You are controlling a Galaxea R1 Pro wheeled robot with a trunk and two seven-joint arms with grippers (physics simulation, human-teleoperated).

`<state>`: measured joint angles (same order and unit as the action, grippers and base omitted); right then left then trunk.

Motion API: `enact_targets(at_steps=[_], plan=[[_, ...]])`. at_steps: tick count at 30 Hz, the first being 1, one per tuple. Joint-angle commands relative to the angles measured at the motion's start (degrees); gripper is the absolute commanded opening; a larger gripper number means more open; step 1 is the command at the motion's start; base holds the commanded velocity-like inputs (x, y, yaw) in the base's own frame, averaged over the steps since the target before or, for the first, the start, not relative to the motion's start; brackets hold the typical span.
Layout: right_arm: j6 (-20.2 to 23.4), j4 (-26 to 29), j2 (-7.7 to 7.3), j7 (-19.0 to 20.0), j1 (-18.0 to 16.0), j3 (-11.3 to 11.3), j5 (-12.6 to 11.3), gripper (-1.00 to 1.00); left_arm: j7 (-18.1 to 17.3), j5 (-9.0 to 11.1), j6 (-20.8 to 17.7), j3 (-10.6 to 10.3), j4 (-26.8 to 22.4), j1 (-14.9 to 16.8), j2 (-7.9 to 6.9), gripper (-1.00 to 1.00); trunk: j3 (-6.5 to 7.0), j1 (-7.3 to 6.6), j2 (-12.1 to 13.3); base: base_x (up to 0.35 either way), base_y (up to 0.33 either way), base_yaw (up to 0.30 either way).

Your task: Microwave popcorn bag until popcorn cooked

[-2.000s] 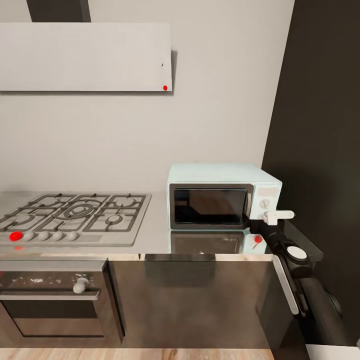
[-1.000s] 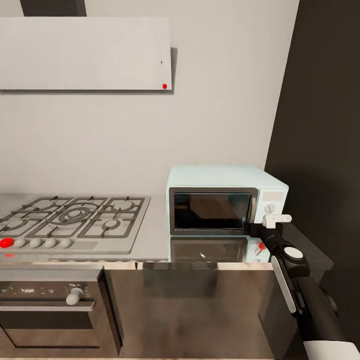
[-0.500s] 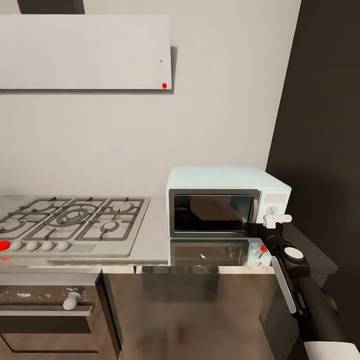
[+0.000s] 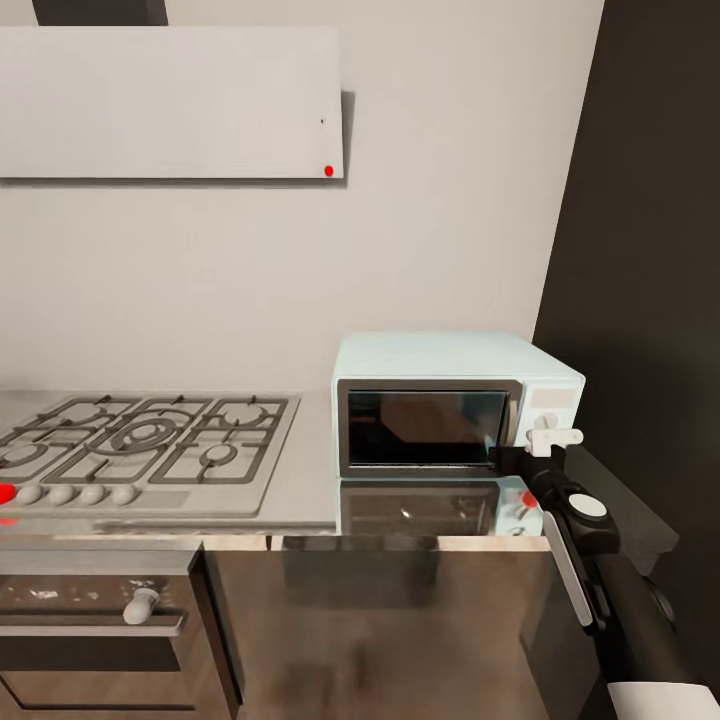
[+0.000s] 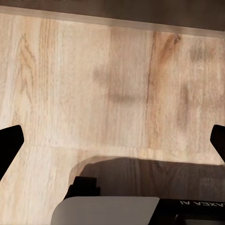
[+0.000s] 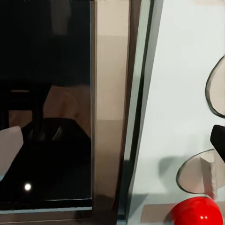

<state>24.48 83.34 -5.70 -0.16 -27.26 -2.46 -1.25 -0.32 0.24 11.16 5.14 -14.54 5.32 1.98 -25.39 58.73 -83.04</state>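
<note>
The pale mint microwave (image 4: 455, 400) stands on the grey countertop (image 4: 308, 485), its dark glass door shut. My right gripper (image 4: 548, 440) is at the microwave's side panel, by the lower knob (image 6: 199, 174). In the right wrist view the door glass (image 6: 44, 93) and a red button (image 6: 197, 212) are very close, and my fingers sit at the picture's edges, open. My left gripper (image 5: 112, 145) hangs open over the wooden floor (image 5: 112, 79). The popcorn bag is out of view.
A steel gas hob (image 4: 150, 440) lies left of the microwave, with the flat white hood (image 4: 170, 100) above it and a steel oven (image 4: 90, 620) below. A tall dark cabinet (image 4: 650, 250) rises just right of the microwave.
The head camera has shifted, so the hob slid left in the picture. My right gripper has stayed at the microwave's knob panel, drawing slightly closer to it.
</note>
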Motion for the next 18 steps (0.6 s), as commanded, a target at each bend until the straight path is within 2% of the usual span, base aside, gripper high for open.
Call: enact_targets(at_steps=[1, 8, 14, 15, 18], plan=[[0.30, 0.07, -0.01, -0.02, -0.01, 0.00, -0.14, 1.00, -0.03, 0.02, 0.18, 0.31, 0.04, 0.04, 0.04, 1.00, -0.06, 0.00, -0.03, 0.000, 0.000, 0.000], [0.30, 0.13, -0.01, -0.02, 0.01, 0.00, -0.16, 1.00, -0.03, 0.02, 0.18, 0.28, 0.04, 0.04, 0.06, 1.00, -0.06, 0.00, -0.03, 0.005, 0.000, 0.000], [0.30, 0.16, -0.01, -0.02, 0.01, 0.00, -0.16, 1.00, -0.03, 0.10, 0.18, 0.32, 0.04, 0.04, 0.05, 1.00, -0.06, 0.00, -0.03, 0.118, 0.000, 0.000], [0.30, 0.16, -0.01, -0.02, 0.01, 0.00, -0.16, -1.00, -0.03, 0.09, 0.18, 0.32, 0.04, 0.04, 0.04, 1.00, -0.06, 0.00, -0.03, 0.012, 0.000, 0.000], [0.30, 0.16, -0.01, -0.02, 0.01, 0.00, -0.15, -1.00, -0.03, 0.11, 0.18, 0.31, 0.04, 0.04, 0.04, 1.00, -0.06, 0.00, -0.03, 0.003, 0.000, 0.000]])
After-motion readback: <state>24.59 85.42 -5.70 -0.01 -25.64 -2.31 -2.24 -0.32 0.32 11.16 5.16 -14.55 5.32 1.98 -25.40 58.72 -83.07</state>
